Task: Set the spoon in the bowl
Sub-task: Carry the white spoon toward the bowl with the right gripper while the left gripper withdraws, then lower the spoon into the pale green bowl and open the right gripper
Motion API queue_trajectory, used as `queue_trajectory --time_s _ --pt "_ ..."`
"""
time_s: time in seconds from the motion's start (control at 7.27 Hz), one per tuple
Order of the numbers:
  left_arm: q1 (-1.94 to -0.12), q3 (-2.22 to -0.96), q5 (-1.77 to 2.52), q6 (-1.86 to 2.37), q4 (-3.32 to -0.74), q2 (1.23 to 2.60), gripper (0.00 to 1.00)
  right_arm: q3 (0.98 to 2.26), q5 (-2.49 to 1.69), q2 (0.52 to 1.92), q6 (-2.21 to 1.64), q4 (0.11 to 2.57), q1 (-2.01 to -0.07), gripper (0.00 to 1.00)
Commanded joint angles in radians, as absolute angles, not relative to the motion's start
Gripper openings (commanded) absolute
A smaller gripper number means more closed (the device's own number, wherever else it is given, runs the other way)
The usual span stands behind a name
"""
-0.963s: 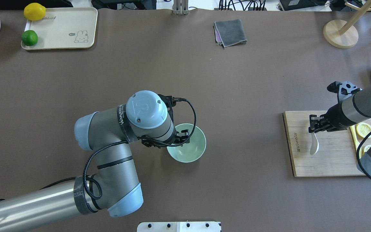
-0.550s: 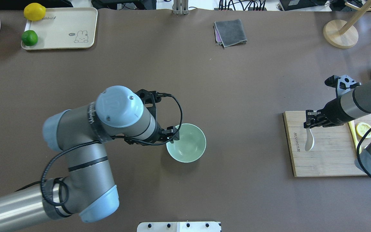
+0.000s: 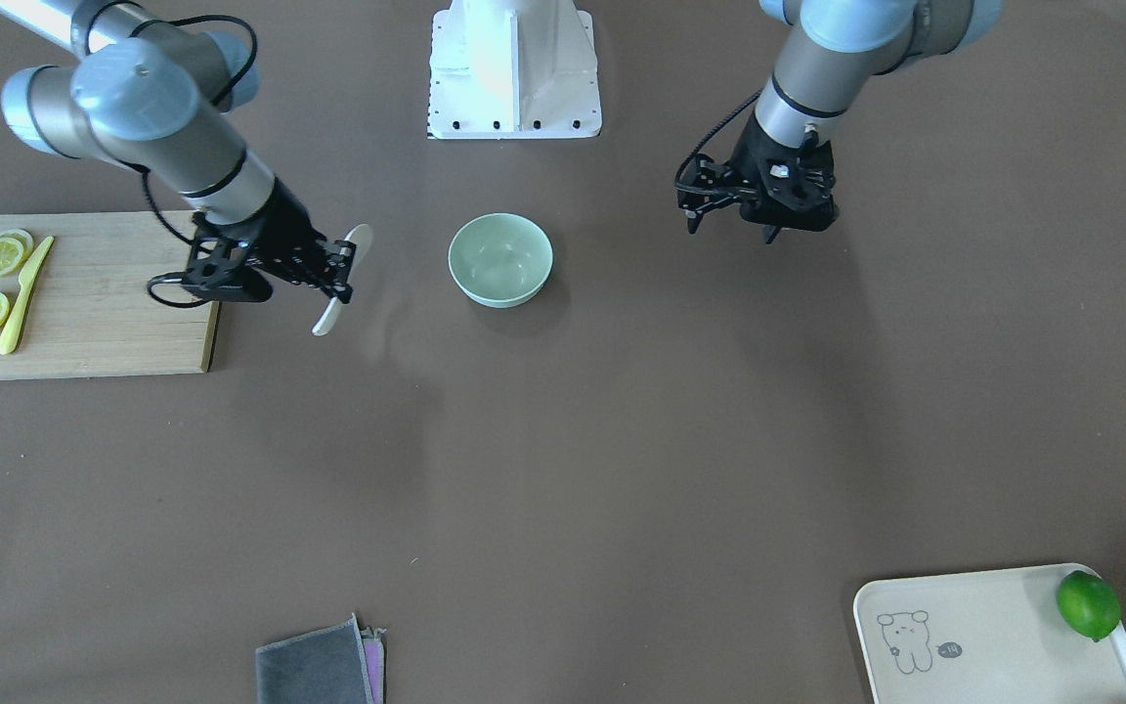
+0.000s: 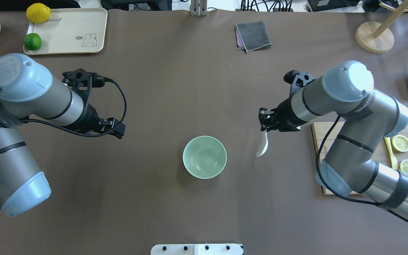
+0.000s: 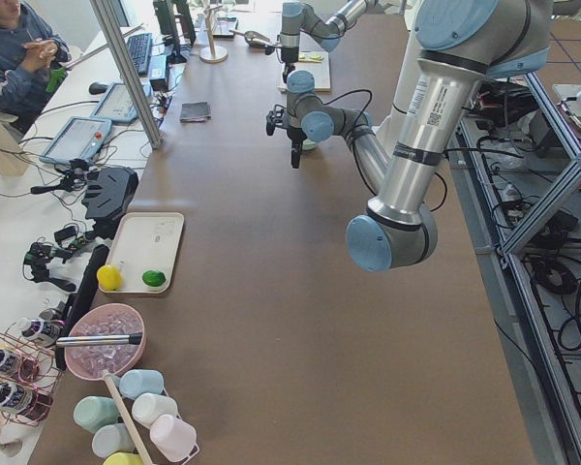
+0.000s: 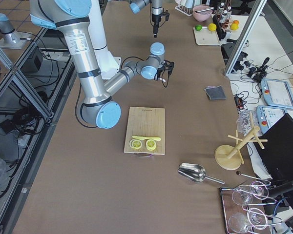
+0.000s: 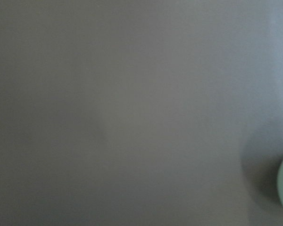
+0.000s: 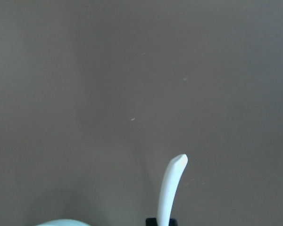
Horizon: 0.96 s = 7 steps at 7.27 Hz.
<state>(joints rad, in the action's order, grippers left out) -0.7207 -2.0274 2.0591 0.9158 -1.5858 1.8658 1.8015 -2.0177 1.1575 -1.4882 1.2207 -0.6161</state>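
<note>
The right jaws were clamped on the spoon (image 4: 262, 145), which the right gripper (image 4: 266, 124) held in the air above the table, near the bowl (image 4: 204, 157) but not yet over its rim. The left gripper (image 4: 115, 129) hung empty, well apart on the bowl's other side; its jaws stood wide apart. The bowl sat upright and empty. The pickup looked done. Carrying the spoon over the rim, lowering and releasing it seemingly remained.
</note>
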Motion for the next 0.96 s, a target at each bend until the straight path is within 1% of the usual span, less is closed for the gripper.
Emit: queue_trajectory --time_s 0.0,0.28,0.41,0.55,0.69,0.83 --pt "-0.849 -2.016 2.11 0.673 -1.591 1.774 0.97 1.772 -1.863 0.996 -1.607 1.311 -0.476 0.0" --pt "-0.882 -2.003 2.143 0.647 -1.589 1.773 0.97 1.723 -1.827 0.966 -1.609 1.296 -0.46 0.0" --pt "-0.882 -2.008 2.144 0.647 -1.589 1.775 0.97 1.721 -1.818 0.965 -1.611 1.298 -0.478 0.0" --pt "-0.882 -2.006 2.145 0.649 -1.589 1.776 0.97 1.718 -1.819 0.966 -1.606 1.304 -0.506 0.97" --pt "-0.884 -2.006 2.145 0.647 -1.589 1.775 0.97 1.723 -1.83 0.976 -1.602 1.307 -0.517 1.0" --pt "-0.897 -1.997 2.145 0.646 -1.589 1.775 0.97 1.733 -1.898 1.008 -1.598 1.308 -0.556 1.0"
